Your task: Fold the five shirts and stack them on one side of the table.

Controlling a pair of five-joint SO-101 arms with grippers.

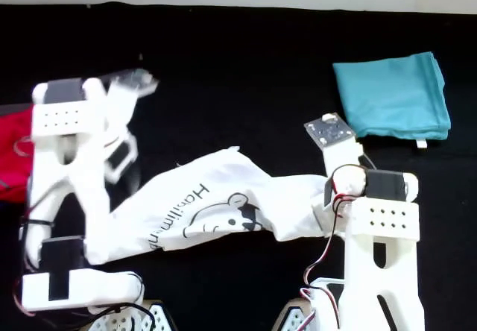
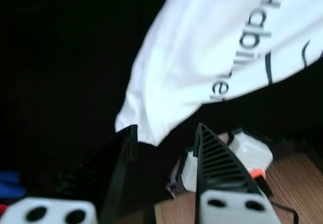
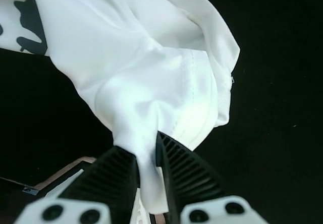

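The white shirt [image 1: 216, 204] is stretching across the near side of the black worktop [image 1: 238, 62], with loads of bare room behind it. The right pincer [image 3: 146, 151] is clamping a bunched corner of it, and the left pincer [image 2: 164, 133] is gaping open just off the other edge. A folded teal shirt [image 1: 393, 96] is sitting at the far right. A red shirt [image 1: 15, 152] is getting cut off at the left edge.

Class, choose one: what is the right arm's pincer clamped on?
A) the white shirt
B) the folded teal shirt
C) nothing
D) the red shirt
A: in the right wrist view, the right pincer is shut on a bunched fold of the white shirt.
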